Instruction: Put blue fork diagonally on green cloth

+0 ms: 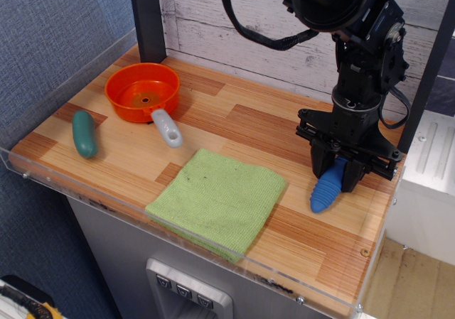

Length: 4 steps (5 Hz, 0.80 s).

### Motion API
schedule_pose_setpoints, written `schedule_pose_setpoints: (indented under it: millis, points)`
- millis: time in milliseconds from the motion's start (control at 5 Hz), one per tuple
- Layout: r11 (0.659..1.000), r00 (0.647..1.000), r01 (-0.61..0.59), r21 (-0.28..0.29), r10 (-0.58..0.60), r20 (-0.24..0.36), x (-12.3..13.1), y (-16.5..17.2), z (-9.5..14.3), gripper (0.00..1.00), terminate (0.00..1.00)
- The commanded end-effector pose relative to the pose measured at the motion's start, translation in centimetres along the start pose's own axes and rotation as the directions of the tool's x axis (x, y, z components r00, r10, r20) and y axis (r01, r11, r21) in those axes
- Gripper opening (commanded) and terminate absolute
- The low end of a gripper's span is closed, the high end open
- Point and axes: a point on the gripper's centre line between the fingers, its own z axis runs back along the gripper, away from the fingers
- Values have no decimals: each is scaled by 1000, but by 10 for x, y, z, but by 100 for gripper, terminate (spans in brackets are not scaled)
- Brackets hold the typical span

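The blue fork (325, 190) lies on the wooden table at the right, its ribbed blue handle pointing toward the front; its grey head is hidden under the gripper. My gripper (337, 175) stands low over the fork's upper end, its two black fingers closed against the handle on both sides. The green cloth (219, 199) lies flat near the table's front edge, to the left of the fork and apart from it.
An orange pan (142, 90) with a grey handle (167, 128) sits at the back left. A teal pickle-shaped thing (84, 133) lies at the left. A clear plastic rim (178, 235) runs along the table's front edge. A dark post (147, 17) stands at the back.
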Motion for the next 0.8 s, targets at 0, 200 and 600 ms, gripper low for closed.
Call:
schedule_pose_setpoints:
  millis: [0,200,600]
  points:
    - [1000,999,-18,2,18,41,6,7,27,0,0]
    - [996,995,-85,27,84,45,5,15,42,0,0]
    - [948,955,-294,118,295,6,-16,42,65,0,0]
